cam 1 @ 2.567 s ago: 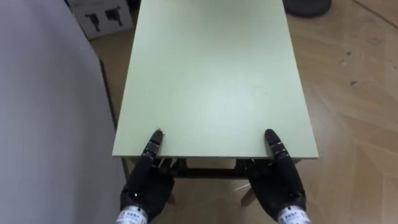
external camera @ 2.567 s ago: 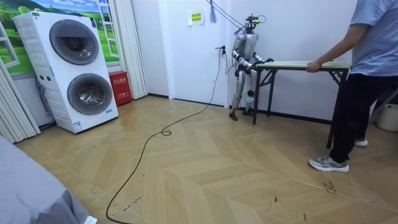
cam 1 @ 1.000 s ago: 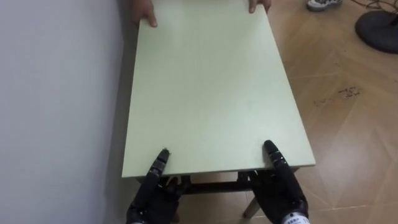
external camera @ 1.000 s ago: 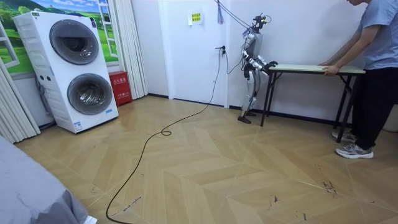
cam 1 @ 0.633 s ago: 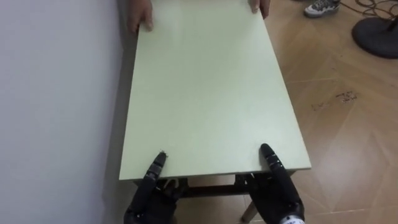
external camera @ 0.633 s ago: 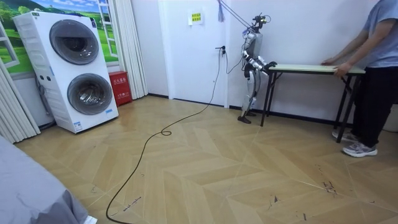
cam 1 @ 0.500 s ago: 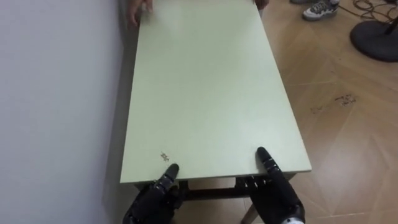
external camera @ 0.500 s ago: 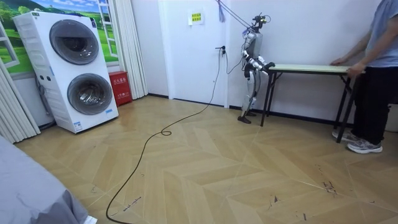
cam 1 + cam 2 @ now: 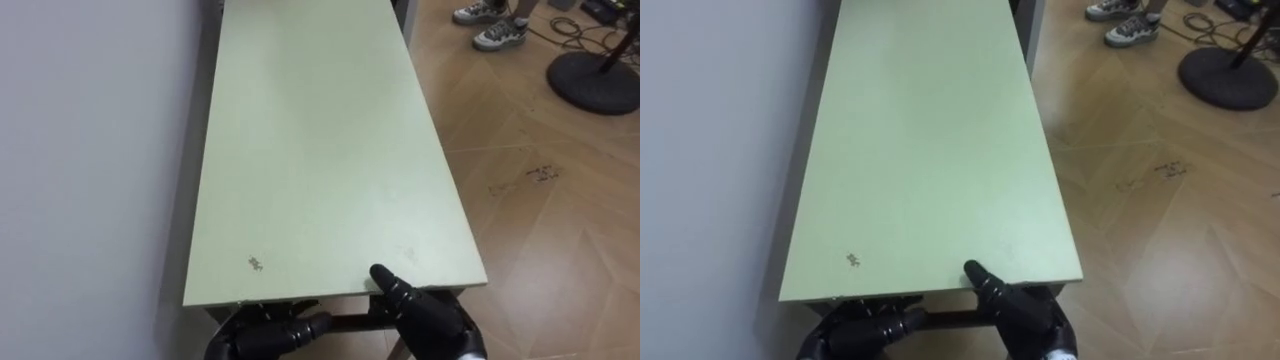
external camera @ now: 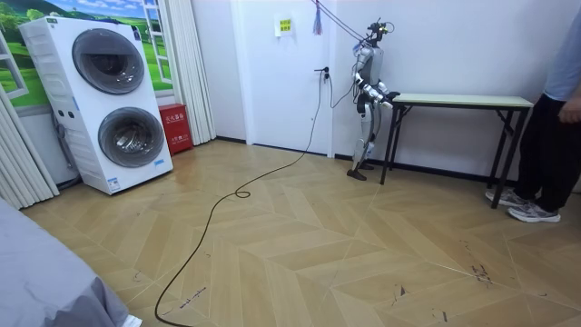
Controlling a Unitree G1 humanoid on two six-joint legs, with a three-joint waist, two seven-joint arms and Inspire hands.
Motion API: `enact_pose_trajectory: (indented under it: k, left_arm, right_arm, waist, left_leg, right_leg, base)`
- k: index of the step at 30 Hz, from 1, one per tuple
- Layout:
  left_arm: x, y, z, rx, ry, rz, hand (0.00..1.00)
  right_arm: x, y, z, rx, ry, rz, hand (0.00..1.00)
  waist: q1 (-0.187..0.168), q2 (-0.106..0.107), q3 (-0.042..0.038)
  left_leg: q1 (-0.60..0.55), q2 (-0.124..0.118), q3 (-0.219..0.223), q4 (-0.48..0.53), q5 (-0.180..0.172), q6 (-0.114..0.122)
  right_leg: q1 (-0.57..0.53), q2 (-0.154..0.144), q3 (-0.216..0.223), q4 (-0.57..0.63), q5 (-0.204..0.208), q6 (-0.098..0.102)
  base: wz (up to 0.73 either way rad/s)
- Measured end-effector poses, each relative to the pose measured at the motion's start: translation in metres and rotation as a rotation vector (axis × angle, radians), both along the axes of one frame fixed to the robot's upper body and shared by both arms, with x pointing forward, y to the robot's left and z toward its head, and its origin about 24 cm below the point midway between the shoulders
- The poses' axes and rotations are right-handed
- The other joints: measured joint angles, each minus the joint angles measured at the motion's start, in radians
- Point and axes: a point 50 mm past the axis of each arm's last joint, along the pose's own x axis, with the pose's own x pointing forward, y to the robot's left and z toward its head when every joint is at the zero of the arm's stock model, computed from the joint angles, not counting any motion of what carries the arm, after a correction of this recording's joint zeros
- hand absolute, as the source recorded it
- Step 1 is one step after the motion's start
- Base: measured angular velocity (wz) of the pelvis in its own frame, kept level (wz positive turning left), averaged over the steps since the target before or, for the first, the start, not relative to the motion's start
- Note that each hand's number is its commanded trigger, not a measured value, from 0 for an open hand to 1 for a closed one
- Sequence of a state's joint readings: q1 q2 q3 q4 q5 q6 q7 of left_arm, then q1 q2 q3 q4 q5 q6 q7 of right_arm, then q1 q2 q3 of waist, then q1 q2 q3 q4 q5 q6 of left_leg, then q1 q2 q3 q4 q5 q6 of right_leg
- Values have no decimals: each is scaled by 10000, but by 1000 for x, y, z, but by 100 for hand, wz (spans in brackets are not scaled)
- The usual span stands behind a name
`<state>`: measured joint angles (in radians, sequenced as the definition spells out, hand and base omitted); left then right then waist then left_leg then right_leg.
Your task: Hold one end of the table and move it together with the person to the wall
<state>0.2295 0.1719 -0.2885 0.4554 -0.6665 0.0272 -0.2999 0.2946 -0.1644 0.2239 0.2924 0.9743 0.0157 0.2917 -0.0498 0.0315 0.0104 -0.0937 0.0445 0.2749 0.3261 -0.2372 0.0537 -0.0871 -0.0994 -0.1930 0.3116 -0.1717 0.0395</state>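
A long table with a pale green top (image 9: 320,150) stands on its black legs along the white wall (image 9: 90,150). In the room view I stand at the table's (image 10: 463,100) end on the room view's left. My left hand (image 9: 262,338) hangs just below the near edge, fingers loose and stretched sideways, off the top. My right hand (image 9: 428,318) is at the near right corner, fingers slack, only its thumb tip touching the edge. The person (image 10: 556,118) stands by the far end with hands off the table.
The person's shoes (image 9: 488,22) and a round black stand base (image 9: 595,80) lie on the wood floor right of the table. A stacked washer and dryer (image 10: 104,100) stands at the room view's left. A door (image 10: 281,73) is behind me.
My left thumb has slid back off the tabletop and my fingers have uncurled. The person has let go of the far end and stepped away. The table rests by the wall.
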Motion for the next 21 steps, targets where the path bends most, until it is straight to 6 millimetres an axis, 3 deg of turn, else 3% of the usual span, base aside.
enact_pose_trajectory:
  k: [5,11,15,21]
  left_arm:
    - [-6,2,-6,-62,269,-184,0]
    - [-18,12,-19,861,961,-626,0]
    - [-28,20,-34,1499,1853,-741,0]
    - [-41,27,-47,2207,2615,-755,0]
  right_arm:
    - [-3,-2,-4,-203,-142,596,0]
    - [-8,-9,-18,-2351,185,2534,0]
    - [-15,-22,-40,-3974,1385,3621,0]
    - [-40,-36,-62,-4906,3136,3596,0]
  waist:
    - [-28,-45,19]
    - [-25,-212,35]
    - [14,-304,-7]
    - [14,-424,-47]
  left_leg:
    - [6,1,-9,-13,4,-8]
    - [2,10,-27,-18,-5,-21]
    - [86,17,-34,-51,-1,-30]
    - [294,32,-127,-131,-34,-89]
  right_leg:
    - [28,-4,-58,-23,0,0]
    - [83,5,-97,-35,-1,1]
    - [181,12,-133,-92,-2,2]
    - [547,63,-317,-400,7,-10]
  base:
    - [0]
    - [0]
    - [1]
    - [4]
